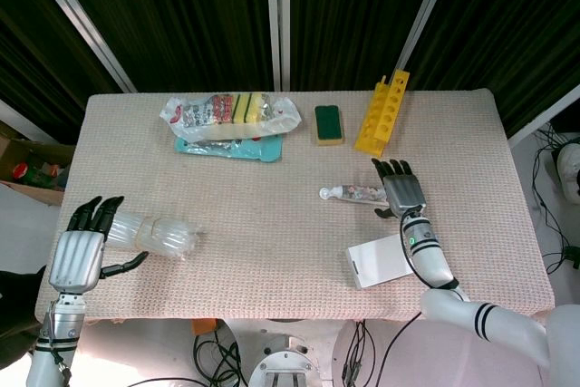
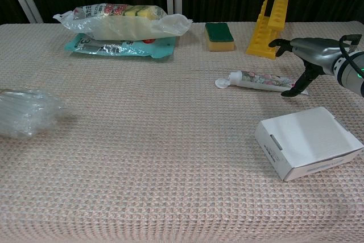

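Head view shows one toothpaste tube lying crosswise on the counter, cap pointing left; right hand hovers spread over its tail, left hand released beside one crumpled plastic bag.

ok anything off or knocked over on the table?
Nothing spilled or broken. The yellow rack stands upright near the far edge, holes facing up. The clear bag by the left hand lies flat and looks crumpled. The tube lies capped by the right hand; the white box sits askew.
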You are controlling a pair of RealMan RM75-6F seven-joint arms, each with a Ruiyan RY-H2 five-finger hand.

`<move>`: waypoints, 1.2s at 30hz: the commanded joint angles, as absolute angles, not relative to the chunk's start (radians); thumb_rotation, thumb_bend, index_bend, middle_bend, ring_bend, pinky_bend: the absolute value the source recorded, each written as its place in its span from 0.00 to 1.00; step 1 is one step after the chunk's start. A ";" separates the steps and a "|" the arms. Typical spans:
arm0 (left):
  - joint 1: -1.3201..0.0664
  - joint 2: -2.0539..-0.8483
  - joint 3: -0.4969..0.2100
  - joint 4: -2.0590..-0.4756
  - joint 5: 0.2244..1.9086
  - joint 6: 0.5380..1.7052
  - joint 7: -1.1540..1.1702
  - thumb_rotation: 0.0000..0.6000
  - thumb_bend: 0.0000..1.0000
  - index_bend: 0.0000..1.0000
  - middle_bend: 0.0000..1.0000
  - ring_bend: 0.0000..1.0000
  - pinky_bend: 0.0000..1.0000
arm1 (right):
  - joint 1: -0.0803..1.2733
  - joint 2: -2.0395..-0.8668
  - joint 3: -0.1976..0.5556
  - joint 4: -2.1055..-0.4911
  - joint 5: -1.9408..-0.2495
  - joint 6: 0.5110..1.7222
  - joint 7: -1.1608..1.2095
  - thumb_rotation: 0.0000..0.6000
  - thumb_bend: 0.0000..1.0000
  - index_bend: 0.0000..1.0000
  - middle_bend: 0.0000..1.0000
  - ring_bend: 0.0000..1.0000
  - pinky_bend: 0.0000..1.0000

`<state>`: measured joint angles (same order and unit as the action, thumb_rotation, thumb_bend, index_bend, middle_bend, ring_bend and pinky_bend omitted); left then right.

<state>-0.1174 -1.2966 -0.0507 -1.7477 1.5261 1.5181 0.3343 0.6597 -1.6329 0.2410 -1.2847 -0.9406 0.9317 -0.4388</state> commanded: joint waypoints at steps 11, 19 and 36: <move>-0.117 -1.296 -0.052 -1.740 1.519 1.516 0.326 0.06 0.00 0.10 0.14 0.10 0.15 | 0.675 -1.675 0.237 -1.250 -0.903 0.957 -0.458 1.00 0.22 0.38 0.35 0.25 0.33; -0.120 -1.293 -0.053 -1.751 1.507 1.504 0.341 0.07 0.00 0.10 0.14 0.10 0.15 | 0.681 -1.693 0.234 -1.232 -0.896 0.959 -0.459 1.00 0.23 0.43 0.36 0.27 0.35; -0.115 -1.287 -0.050 -1.743 1.504 1.508 0.319 0.07 0.00 0.10 0.14 0.10 0.15 | 0.699 -1.703 0.242 -1.243 -0.853 0.949 -0.483 1.00 0.24 0.39 0.37 0.29 0.41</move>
<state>-0.1148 -1.2867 -0.0498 -1.7435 1.5042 1.5085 0.3188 0.6962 -1.7003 0.2395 -1.2443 -0.8604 0.9528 -0.4785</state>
